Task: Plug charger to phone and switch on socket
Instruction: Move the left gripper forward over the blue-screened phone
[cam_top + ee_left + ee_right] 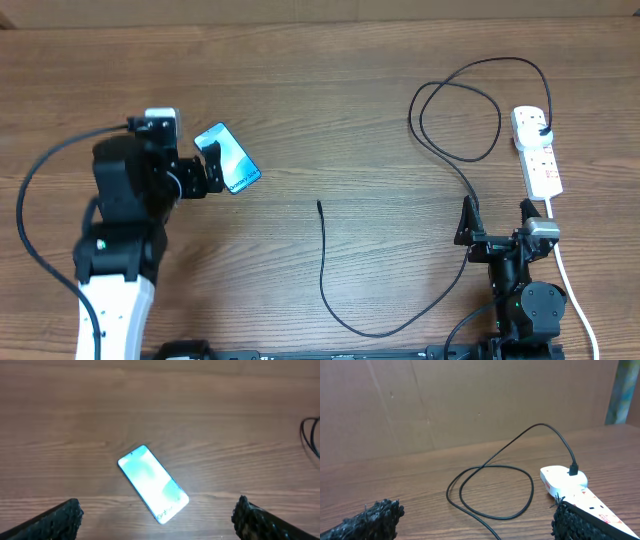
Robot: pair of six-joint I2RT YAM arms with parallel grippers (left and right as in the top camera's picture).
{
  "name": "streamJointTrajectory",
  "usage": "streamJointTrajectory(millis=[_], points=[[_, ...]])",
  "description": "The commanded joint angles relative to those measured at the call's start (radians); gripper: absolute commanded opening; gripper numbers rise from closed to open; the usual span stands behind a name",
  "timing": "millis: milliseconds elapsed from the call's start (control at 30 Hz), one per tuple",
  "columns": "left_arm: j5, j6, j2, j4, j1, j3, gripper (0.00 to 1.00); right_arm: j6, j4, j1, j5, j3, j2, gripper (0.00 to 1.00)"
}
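Observation:
The phone (238,165) lies flat on the wooden table at an angle, screen lit; it also shows in the left wrist view (152,482). My left gripper (211,166) hovers by its left edge, open and empty (157,512). The black charger cable (325,270) runs from a free tip (319,205) in a long curve and a loop (490,490) to its plug (543,131), which sits in the white socket strip (540,165). My right gripper (497,215) is open and empty (477,520), just near of the strip (560,480), with the cable passing under its left finger.
The strip's white lead (572,285) runs down the right side past the right arm's base. A brown board wall (470,405) stands behind the table's far edge.

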Motion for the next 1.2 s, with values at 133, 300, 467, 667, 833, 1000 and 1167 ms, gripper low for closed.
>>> streamJointTrajectory(millis=[133, 300, 467, 667, 833, 1000, 1167], points=[[0.056, 0.067, 0.190, -0.210, 0.003, 0.210, 1.00, 0.006, 0.006, 0.005, -0.001, -0.011, -0.012, 1.00], [0.079, 0.071, 0.331, -0.348, 0.003, 0.269, 1.00, 0.006, 0.006, 0.005, -0.001, -0.011, -0.012, 1.00], [0.086, 0.069, 0.426, -0.358, 0.003, 0.269, 1.00, 0.006, 0.006, 0.005, -0.001, -0.011, -0.012, 1.00], [0.088, 0.053, 0.538, -0.353, 0.003, 0.269, 1.00, 0.006, 0.006, 0.005, -0.001, -0.011, -0.012, 1.00], [0.112, 0.014, 0.615, -0.342, 0.003, 0.269, 0.39, 0.006, 0.006, 0.005, -0.001, -0.011, -0.012, 1.00], [0.107, -0.117, 0.648, -0.333, 0.003, 0.270, 1.00, 0.006, 0.006, 0.005, -0.001, -0.011, -0.012, 1.00], [0.078, -0.314, 0.648, -0.350, 0.002, 0.315, 1.00, 0.006, 0.006, 0.005, -0.001, -0.011, -0.012, 1.00]])
